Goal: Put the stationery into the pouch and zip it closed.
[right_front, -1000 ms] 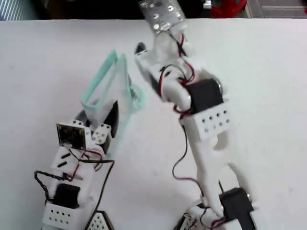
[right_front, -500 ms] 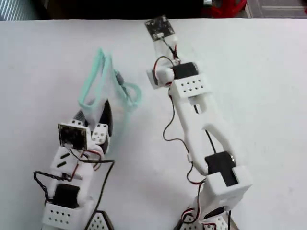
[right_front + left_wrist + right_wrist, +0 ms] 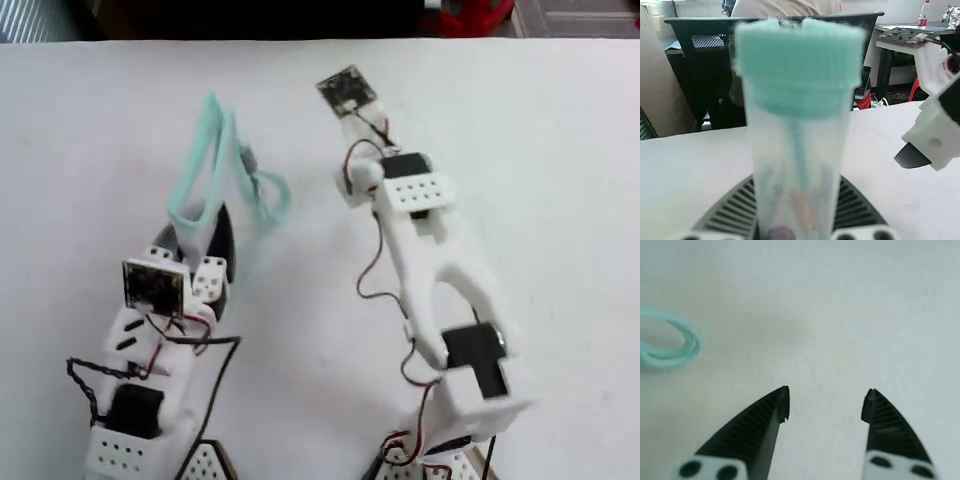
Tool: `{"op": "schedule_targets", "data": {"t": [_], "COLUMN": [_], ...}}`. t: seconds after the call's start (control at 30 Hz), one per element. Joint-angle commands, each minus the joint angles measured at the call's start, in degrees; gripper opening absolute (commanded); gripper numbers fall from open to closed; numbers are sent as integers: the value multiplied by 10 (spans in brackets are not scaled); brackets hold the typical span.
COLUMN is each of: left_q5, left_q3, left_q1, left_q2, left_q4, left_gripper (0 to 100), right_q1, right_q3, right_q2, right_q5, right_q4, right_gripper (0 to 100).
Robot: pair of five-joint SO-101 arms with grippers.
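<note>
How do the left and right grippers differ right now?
The left gripper is shut on the pouch, holding it upright; the right gripper is open and empty. The left sits at the pouch; the right hangs over bare table, apart from it. Both have dark jaws.

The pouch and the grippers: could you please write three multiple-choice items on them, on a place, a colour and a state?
1. Where is the pouch? A in a drawer; B in the left gripper; C on a shelf.
2. What colour is its zip band? A red; B mint green; C black.
3. How is the right gripper? A open and empty; B shut on a pen; C shut on a ruler.
Answers: B, it stands clamped there; B, the left wrist view shows it; A, nothing lies between its parted tips.
</note>
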Motion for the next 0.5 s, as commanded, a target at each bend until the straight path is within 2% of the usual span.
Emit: {"op": "schedule_targets", "data": {"t": [0.0, 0.2, 0.27, 0.47], "left_q5": [-10, -112, -115, -113], "left_q3": [-111, -255, -287, -332], "left_q1": [51, 233, 253, 253], "left_q2": [-8, -7, 1, 80], "left_q4": [33, 198, 222, 258], "left_gripper": [23, 23, 23, 23], "right_q1": [10, 36, 55, 64], "right_q3": [41, 198, 247, 407], "right_q2": [-138, -407, -492, -713], "right_q5": [36, 138, 150, 171], "right_q4": [-8, -8, -8, -3], "right_gripper": [239, 238, 238, 237]}}
